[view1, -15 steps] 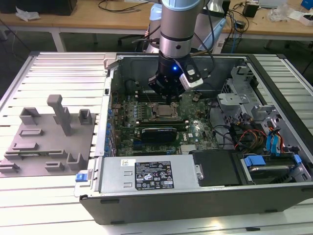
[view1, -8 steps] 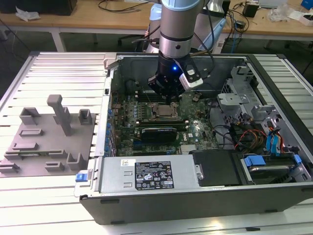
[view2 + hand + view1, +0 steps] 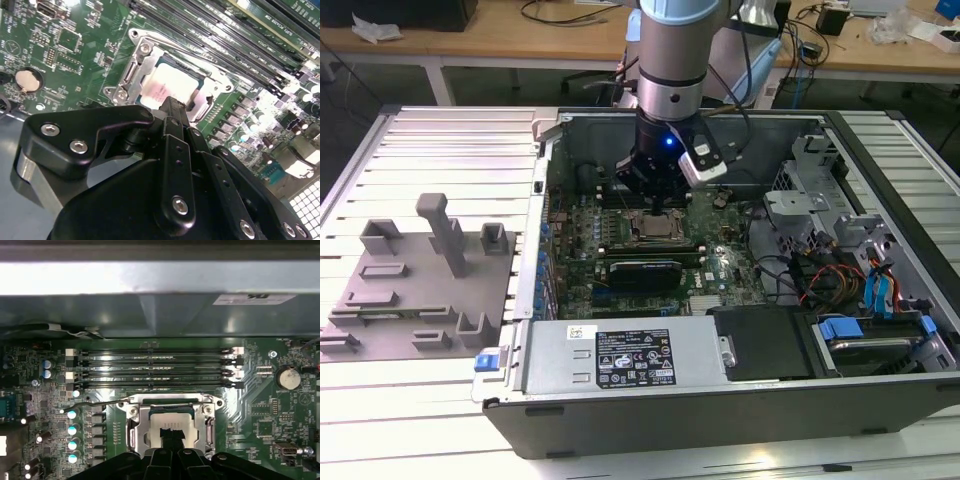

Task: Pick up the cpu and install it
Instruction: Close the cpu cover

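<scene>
In the exterior view, an open computer case (image 3: 620,425) lies on a slatted aluminium table (image 3: 430,140), and a grey fixture block (image 3: 420,290) sits towards the exterior view's left. Wooden benches (image 3: 520,40) with cables stand behind. The gripper (image 3: 658,205) hangs low over the motherboard (image 3: 720,265), just above the cpu (image 3: 655,228), and the arm hides the board behind it.

In the second wrist view, the cpu (image 3: 165,90) lies flat in its socket frame (image 3: 135,60). The gripper (image 3: 172,106) is closed and empty, with its tips together at the chip's near edge. I cannot tell whether they touch it. A coin cell (image 3: 25,80) sits well apart.

In the first wrist view, the gripper (image 3: 171,437) covers the cpu's (image 3: 172,420) near part. Memory slots (image 3: 155,367) run beyond it, below the case wall (image 3: 150,310).
</scene>
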